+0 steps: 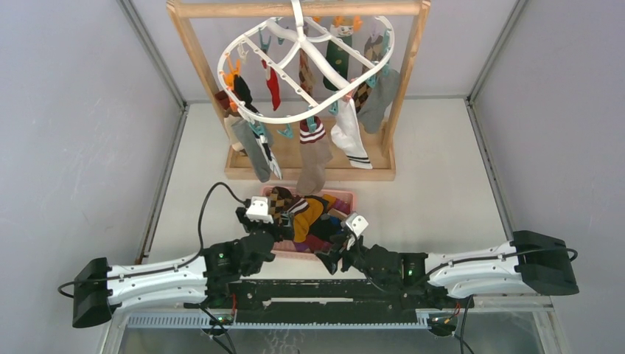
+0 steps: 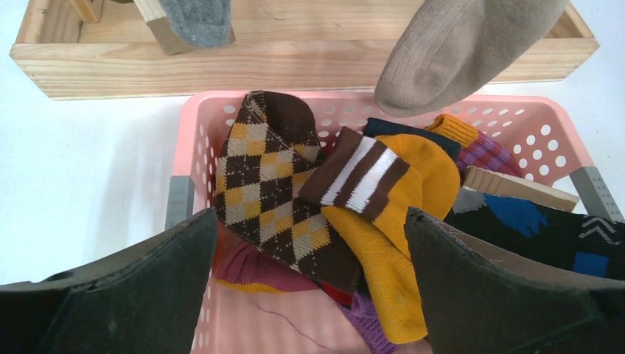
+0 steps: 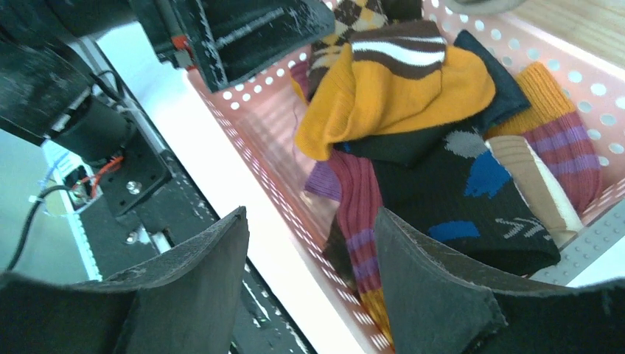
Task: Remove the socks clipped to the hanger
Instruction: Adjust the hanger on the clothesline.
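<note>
I log pink basket (image 2: 442, 103) heaped with argyle sock (image 2: 265, 184), mustard sock (image 2: 383, 228), black-and-blue sock (image 3: 472, 192), left gripper (image 2: 309, 214) spread empty over it, right gripper (image 3: 309, 214) spread empty at its near rim

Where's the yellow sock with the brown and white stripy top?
In the left wrist view, the yellow sock lies on top of the pile in the pink basket, just right of the brown argyle sock.

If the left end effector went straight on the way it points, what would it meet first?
Probably the brown argyle sock or the mustard sock in the pink basket. Both lie ahead of the open left end effector, between its fingers. Which comes first is unclear.
</note>
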